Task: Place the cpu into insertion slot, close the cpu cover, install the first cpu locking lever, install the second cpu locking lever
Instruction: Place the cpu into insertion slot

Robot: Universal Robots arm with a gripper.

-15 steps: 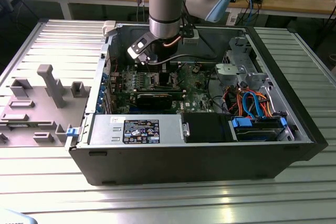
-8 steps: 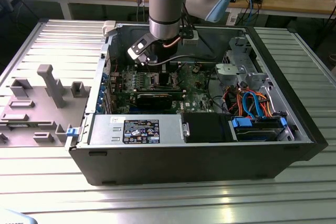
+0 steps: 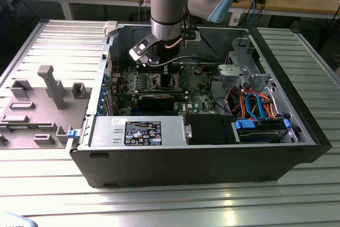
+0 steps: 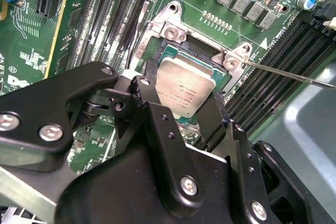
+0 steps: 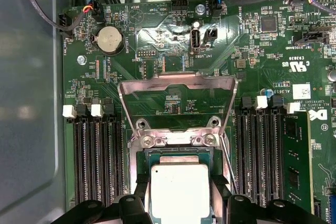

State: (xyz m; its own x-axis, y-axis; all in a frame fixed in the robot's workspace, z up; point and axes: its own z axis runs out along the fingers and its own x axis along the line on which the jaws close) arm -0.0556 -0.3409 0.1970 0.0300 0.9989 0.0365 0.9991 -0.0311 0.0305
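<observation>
The cpu [image 4: 186,86] sits clamped in the narrowed gripper [image 4: 184,92].

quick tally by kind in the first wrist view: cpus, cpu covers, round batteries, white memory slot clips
cpu: 1
cpu cover: 1
round battery: 1
white slot clips: 4
total: 7

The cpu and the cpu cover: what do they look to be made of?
The cpu: its top looks like metal, pale silvery-beige with a dull brushed sheen and soft glare. The cpu cover: thin sheet metal, probably bare steel, brighter and reflective along its bent edges.
</observation>
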